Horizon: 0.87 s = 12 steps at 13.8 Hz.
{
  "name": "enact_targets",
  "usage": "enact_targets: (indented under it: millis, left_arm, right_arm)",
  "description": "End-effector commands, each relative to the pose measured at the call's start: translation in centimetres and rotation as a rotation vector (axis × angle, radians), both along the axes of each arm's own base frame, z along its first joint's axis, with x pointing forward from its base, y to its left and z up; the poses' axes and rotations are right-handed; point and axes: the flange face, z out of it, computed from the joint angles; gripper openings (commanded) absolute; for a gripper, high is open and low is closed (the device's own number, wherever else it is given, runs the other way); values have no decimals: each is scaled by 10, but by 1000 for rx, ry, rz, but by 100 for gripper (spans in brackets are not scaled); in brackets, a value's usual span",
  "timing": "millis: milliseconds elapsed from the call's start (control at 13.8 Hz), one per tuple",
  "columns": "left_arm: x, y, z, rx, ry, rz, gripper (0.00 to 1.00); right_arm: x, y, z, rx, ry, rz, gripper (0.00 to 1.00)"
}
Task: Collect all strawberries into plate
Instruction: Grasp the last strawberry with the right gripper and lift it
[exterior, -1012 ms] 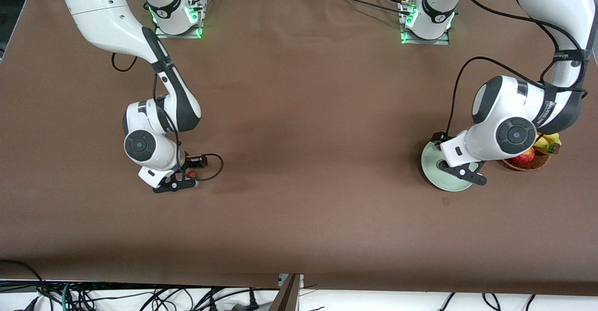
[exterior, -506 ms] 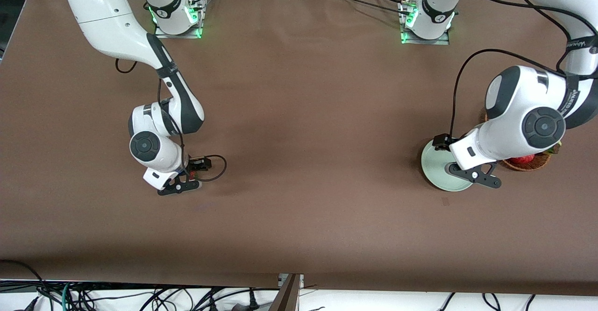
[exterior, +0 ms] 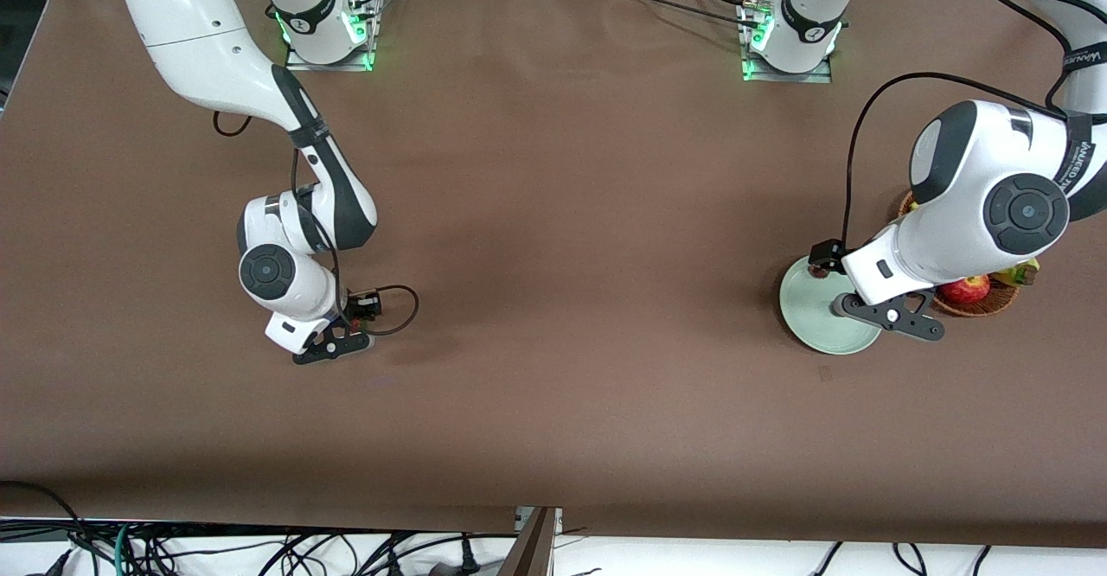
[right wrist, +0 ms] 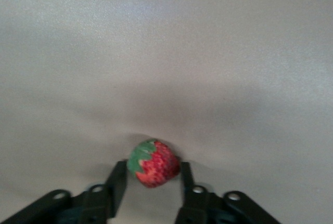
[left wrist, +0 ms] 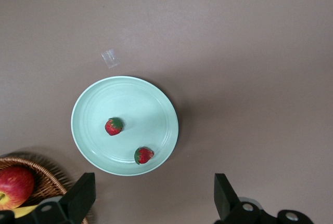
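We are watching the right gripper (exterior: 346, 342) sitting low over the brown table (exterior: 553, 213) toward the right arm's end. In the right wrist view we are seeing a tiny red strawberry with a green leafy cap (right wrist: 153, 163) sitting between that gripper's black fingers (right wrist: 118, 180), which are closing in on both sides, so we are judging the pincer to be not yet closed on the berry. The berry is not yet off the cloth; it is resting on the surface.

We are moving over to the left arm's end, where the round, shallow, pale mint-green plate (exterior: 809, 312) is lying on the table, just beside the oval brown wicker basket (exterior: 982, 304) with its larger red apple (exterior: 964, 289). The left gripper (exterior: 895, 321) is hanging above the plate's edge with its fingers spread wide and nothing between them. In the left wrist view we are counting two small red strawberries (left wrist: 113, 126) resting inside the plate, apart from each other.

We are reckoning two of three are home, and only the last berry is needing a carry over to the plate
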Motion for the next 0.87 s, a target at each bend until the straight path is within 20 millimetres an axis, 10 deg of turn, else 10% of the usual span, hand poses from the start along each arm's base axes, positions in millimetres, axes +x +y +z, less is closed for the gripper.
enact_targets:
  millis: [0,434,795]
  left_arm:
    - [-4,-4,1,-2,12,2,100]
    - [-4,-9,-3,-5,15,-2,100]
    - [-4,-9,-3,-12,18,1,100]
  right_arm:
    - [0,-3,3,-5,-9,44,12]
    - [2,10,20,20,-25,64,5]
    - [-31,154,48,241,14,-269,5]
